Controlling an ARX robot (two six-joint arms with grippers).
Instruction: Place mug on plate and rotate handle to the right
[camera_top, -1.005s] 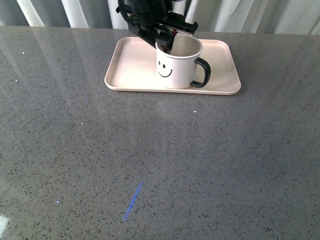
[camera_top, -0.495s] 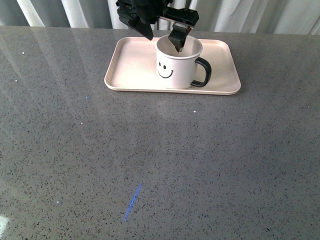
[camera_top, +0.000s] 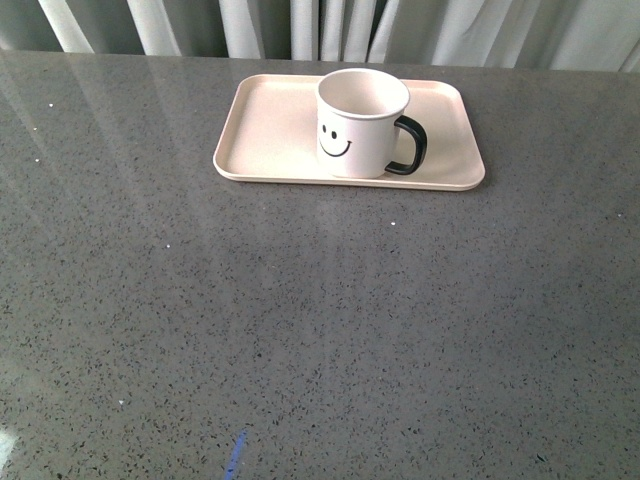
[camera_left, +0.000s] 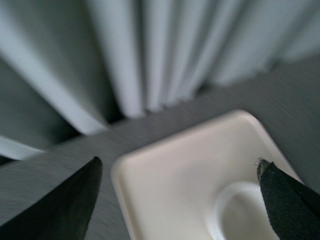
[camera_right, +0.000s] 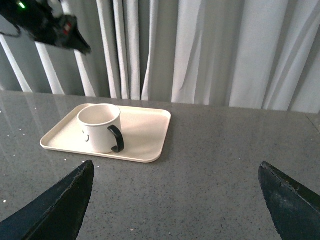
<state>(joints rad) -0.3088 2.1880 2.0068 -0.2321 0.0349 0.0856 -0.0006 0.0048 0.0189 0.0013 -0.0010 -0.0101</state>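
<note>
Mug of cream-white ceramic, with a black smiley face on the side turned toward the robot, stands upright on the flat pale pink rectangular plate, a little right of the plate's middle and close to its near rim. Its glossy black loop handle sticks out to the right, over the plate's bare surface. The plate lies at the far side of the grey speckled stone table, just in front of the pale pleated curtains, and a short blue mark shows on the table's near edge. From the right wrist camera, the right gripper has its two dark fingers spread wide with nothing between them, well back from the mug, whose handle faces that camera. The same view catches the black left arm held high in the air above the plate's far end. The left wrist picture is blurred, yet the left gripper shows its jaws far apart and empty, looking down on a plate corner and part of the mug's rim
</note>
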